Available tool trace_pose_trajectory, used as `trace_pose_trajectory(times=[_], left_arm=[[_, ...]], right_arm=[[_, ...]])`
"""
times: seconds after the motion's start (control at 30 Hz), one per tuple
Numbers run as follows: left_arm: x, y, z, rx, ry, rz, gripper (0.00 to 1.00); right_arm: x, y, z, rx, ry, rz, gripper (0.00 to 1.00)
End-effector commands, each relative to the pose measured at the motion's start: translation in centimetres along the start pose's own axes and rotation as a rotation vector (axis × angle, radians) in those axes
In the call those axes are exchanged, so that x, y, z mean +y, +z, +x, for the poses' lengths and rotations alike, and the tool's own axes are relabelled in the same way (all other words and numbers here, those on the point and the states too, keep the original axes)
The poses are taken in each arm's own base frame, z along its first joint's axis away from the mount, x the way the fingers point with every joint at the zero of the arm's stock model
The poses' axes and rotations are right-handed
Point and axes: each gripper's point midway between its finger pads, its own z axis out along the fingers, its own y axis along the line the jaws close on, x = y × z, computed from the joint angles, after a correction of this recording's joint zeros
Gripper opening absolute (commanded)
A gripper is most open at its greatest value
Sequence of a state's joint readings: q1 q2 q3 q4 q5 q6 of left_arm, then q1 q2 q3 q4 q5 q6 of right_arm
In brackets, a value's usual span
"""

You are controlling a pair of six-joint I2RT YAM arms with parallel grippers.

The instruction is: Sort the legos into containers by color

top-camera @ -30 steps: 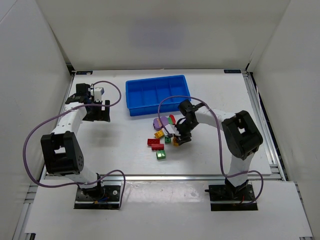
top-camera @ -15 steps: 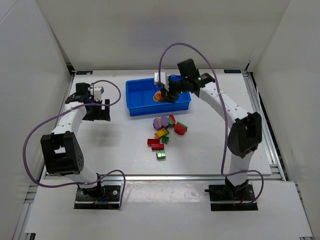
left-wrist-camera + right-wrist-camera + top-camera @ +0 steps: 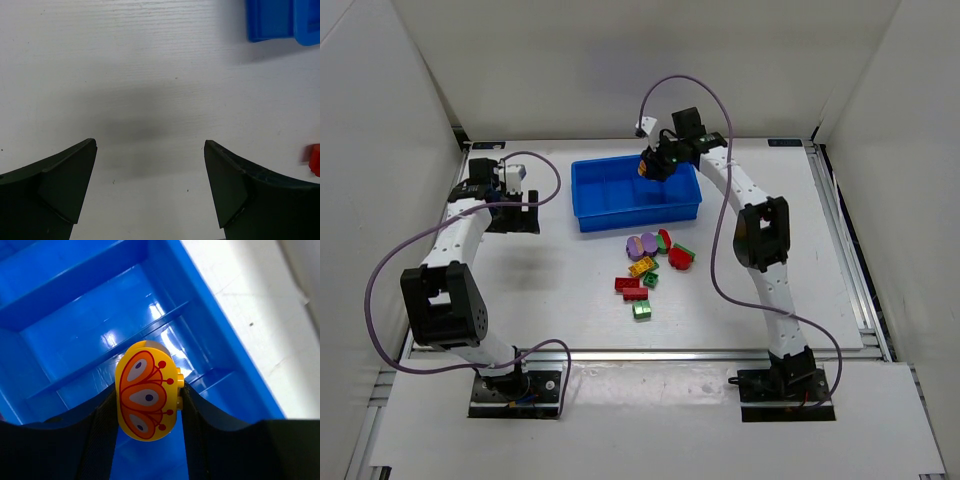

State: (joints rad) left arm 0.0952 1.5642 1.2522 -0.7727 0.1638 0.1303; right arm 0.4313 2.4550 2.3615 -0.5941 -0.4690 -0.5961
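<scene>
My right gripper (image 3: 651, 167) is shut on a yellow oval lego with an orange pattern (image 3: 147, 397), held above the blue tray (image 3: 588, 215) near its right compartments (image 3: 90, 315). The other legos lie on the table in front of the tray: purple ovals (image 3: 642, 243), red pieces (image 3: 680, 257), a yellow brick (image 3: 641, 267), a red brick (image 3: 629, 286) and a green brick (image 3: 642, 310). My left gripper (image 3: 523, 213) is open and empty over bare table, left of the tray; its fingers (image 3: 65, 175) show in the left wrist view.
White walls enclose the table on three sides. A corner of the tray (image 3: 282, 20) and a red lego's edge (image 3: 314, 159) show at the right of the left wrist view. Cables loop off both arms.
My right gripper picked the yellow oval lego from the pile, lifted it and carried it over the tray, now further back. The left arm barely moved.
</scene>
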Motion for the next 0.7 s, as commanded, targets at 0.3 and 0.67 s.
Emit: trace_pose_trajectory(times=[0.3, 0.67], left_arm=[[0.2, 0.1, -0.8, -0.010, 0.002, -0.004, 1.00], [-0.7, -1.2, -1.7, -0.058, 0.005, 0.033, 0.99]], right_arm=[[-0.7, -0.7, -1.8, -0.010, 0.025, 0.072, 0.68], [7.6, -13.2, -9.3, -0.193, -0.109, -0.112, 0.80]])
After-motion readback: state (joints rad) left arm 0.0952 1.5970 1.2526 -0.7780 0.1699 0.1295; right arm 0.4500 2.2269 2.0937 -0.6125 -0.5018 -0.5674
